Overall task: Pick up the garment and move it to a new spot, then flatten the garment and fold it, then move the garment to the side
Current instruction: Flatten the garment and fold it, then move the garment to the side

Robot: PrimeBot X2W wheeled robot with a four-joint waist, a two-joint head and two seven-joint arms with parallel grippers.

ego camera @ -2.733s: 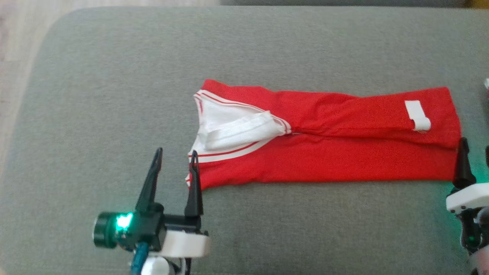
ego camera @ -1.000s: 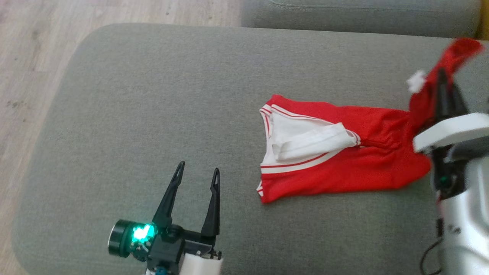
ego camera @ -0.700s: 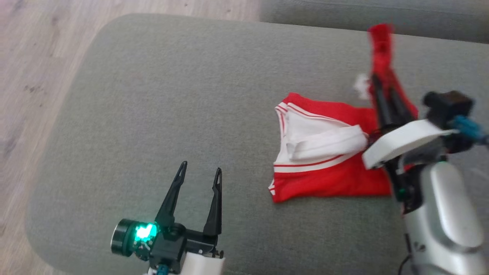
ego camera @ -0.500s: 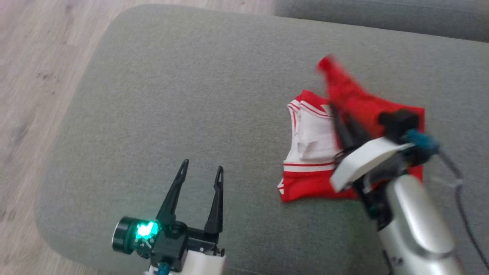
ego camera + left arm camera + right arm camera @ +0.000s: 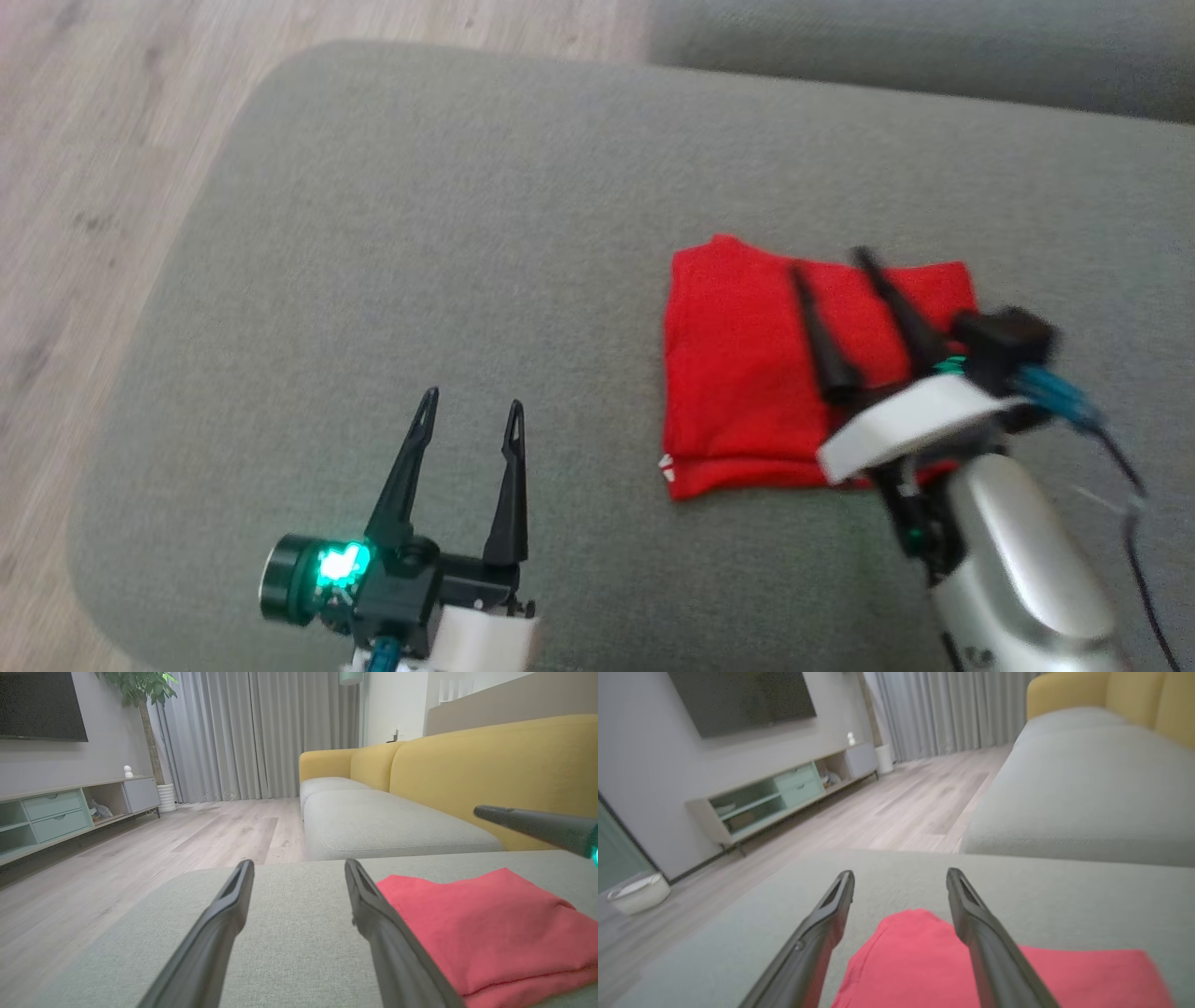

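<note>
Folded red garment [image 5: 747, 373] lies flat on the grey cushion [image 5: 420, 233], right of centre, its edges well inside the rim. Right gripper [image 5: 827, 261] is over it, fingers spread wide, gripping nothing. Left gripper [image 5: 472, 399], also wide and empty, stands apart to the garment's left, with bare cushion between. Wooden floor [image 5: 84, 140] borders the left rim.

Pale wood floor [image 5: 154, 854], grey curtains [image 5: 261, 732] with a plant [image 5: 140, 690] beside them — a yellow sofa [image 5: 490, 760] with grey cushions [image 5: 387, 826], a TV [image 5: 37, 704] above a low cabinet [image 5: 56, 816].
</note>
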